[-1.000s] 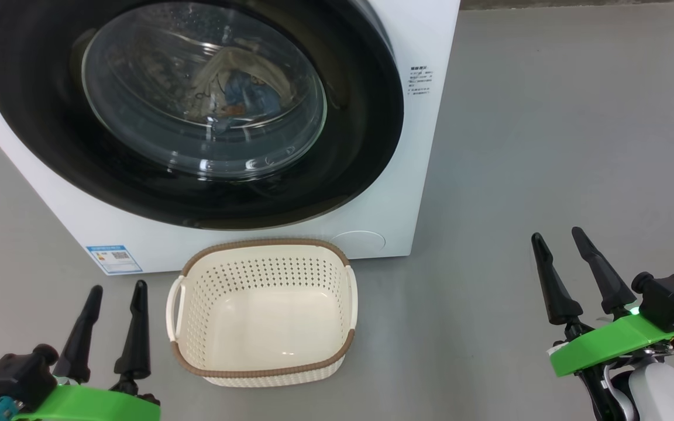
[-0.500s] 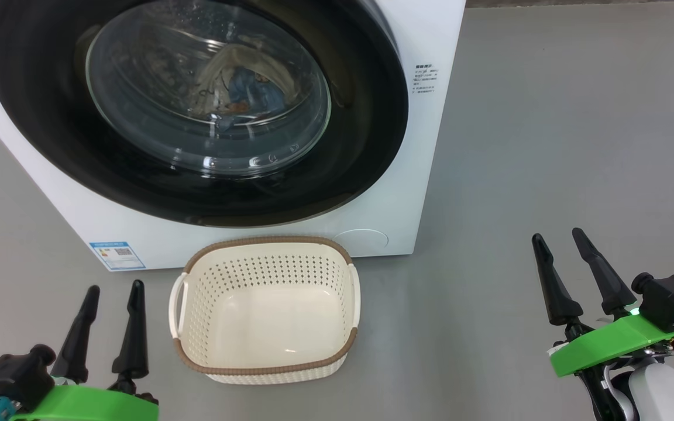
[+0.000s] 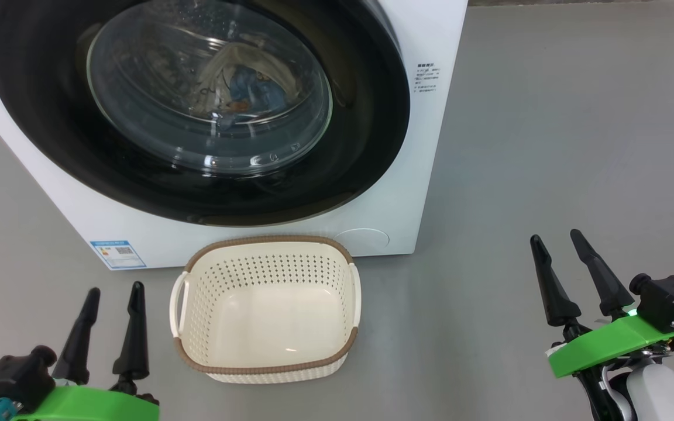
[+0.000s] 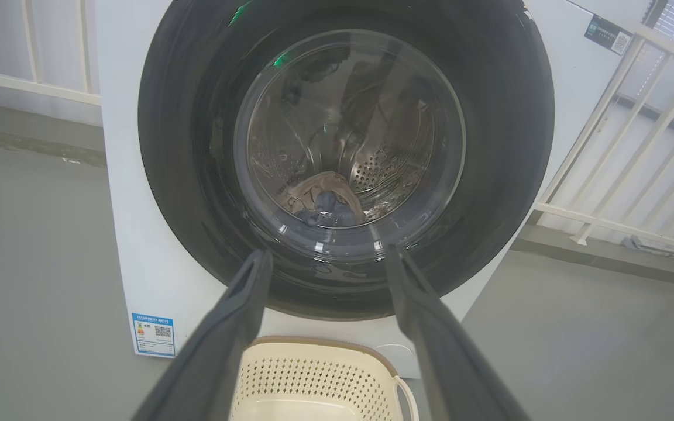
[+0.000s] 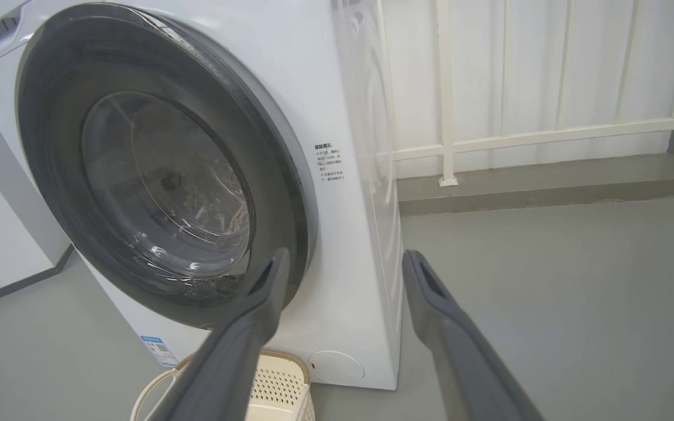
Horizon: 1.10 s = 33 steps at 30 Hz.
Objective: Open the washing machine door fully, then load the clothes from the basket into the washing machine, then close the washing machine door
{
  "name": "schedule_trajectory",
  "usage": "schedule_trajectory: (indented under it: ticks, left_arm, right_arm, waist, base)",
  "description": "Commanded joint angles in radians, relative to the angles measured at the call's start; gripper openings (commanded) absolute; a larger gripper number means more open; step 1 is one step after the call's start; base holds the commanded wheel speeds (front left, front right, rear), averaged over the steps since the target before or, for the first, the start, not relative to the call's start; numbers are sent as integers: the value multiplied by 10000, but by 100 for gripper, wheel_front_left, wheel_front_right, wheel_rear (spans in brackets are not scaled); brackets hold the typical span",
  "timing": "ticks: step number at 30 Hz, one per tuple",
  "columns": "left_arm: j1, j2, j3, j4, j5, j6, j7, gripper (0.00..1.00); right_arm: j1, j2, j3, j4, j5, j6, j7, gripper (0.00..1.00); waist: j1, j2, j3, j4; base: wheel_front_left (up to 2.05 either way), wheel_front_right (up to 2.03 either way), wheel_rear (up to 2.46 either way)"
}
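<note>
The white washing machine (image 3: 430,35) (image 4: 132,234) (image 5: 348,234) stands ahead with its black round door (image 3: 372,117) (image 4: 506,146) (image 5: 44,117) shut. Through the glass porthole the clothes (image 3: 243,88) (image 4: 322,199) lie inside the drum, cream cloth around blue fabric. The cream basket (image 3: 267,365) (image 4: 308,374) (image 5: 278,380) sits on the floor in front of the machine with nothing in it. My left gripper (image 3: 113,291) (image 4: 325,254) is open, left of the basket. My right gripper (image 3: 553,237) (image 5: 343,254) is open, well to the basket's right.
Grey floor (image 3: 577,117) stretches to the machine's right. A white railing (image 5: 518,137) (image 4: 623,158) runs behind and beside the machine. A blue label (image 3: 118,254) marks the machine's lower left corner.
The head view has shifted slightly, so the machine and basket sit a little further right in the picture. Both grippers stay open and about where they were.
</note>
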Motion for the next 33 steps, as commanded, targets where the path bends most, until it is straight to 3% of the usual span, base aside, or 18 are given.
schedule_trajectory:
  ticks: [1, 2, 9, 13, 18, 33]
  left_arm:
    - [-232, 165, 349, -160, -92, -25, -65, 100]
    - [2, -26, -24, 57, -58, 4, 2, 0]
    - [142, -274, -84, 413, -305, 3, 86, 0]
    - [134, -295, -29, 439, -664, 2, 194, 0]
    - [100, -323, 39, 495, -1105, 1, 326, 0]
    - [4, -424, 271, 638, -2508, -3, 762, 0]
  right_arm:
    - [-108, -31, 201, -196, -140, -17, -48, 100]
    - [4, 17, 19, 44, 8, 0, 1, 0]
    - [203, 215, 43, 408, 290, 0, 85, 0]
    - [241, 255, -15, 387, 676, -1, 202, 0]
    - [263, 305, -88, 384, 1151, -2, 344, 0]
    - [347, 471, -330, 339, 2674, -4, 808, 0]
  waist:
    - [0, 0, -11, -11]
    - [0, 0, -10, -8]
    - [2, 0, -19, -5]
    - [23, 0, -66, -7]
    - [1, 0, -73, -9]
    - [0, 0, -151, -14]
  base:
    - [0, 0, 0]
    - [0, 0, 0]
    - [0, 0, 0]
    - [0, 0, 0]
    - [0, 0, 0]
    - [0, 0, 0]
